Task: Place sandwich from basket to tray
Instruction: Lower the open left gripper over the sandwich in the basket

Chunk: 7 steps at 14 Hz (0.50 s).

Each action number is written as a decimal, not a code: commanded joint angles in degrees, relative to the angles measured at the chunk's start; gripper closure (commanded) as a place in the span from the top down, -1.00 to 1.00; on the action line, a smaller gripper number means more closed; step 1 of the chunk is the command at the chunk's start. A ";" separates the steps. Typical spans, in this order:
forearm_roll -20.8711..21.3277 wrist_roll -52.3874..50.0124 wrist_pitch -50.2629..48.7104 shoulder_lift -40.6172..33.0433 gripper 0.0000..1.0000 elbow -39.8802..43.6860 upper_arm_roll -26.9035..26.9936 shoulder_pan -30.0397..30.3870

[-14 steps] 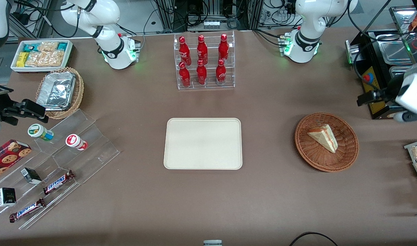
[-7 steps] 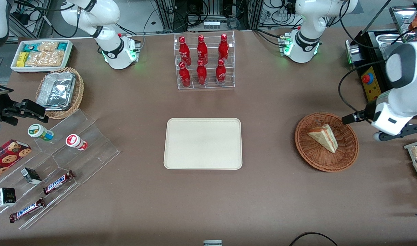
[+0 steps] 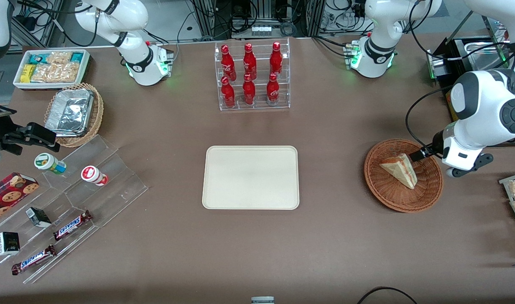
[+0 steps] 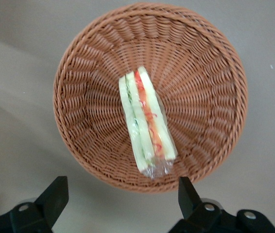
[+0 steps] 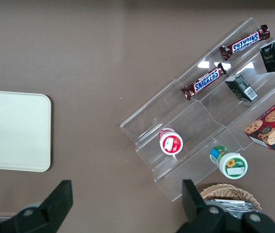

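Sandwich [image 3: 399,169] lies in basket [image 3: 388,194], on its edge, untouched. We see gripper [image 4: 120,196] above basket rim, fingers [image 4: 55,194] spread wide, holding nothing. Tray [image 3: 250,177] sits well apart from basket, toward parked arm's end.

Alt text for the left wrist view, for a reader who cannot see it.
A triangular sandwich wedge of pale bread with a red and green filling stripe lies in a round reddish-brown woven wicker basket on a brown table. The left arm's gripper hovers above the basket's rim, fingers open and empty.
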 commanded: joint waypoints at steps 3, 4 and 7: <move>-0.91 -9.82 10.15 4.42 0.98 -2.77 -0.48 0.34; -0.91 -10.97 12.00 5.13 0.98 -3.65 -0.48 0.25; -0.82 -12.39 15.78 7.50 0.97 -4.97 -0.56 -0.01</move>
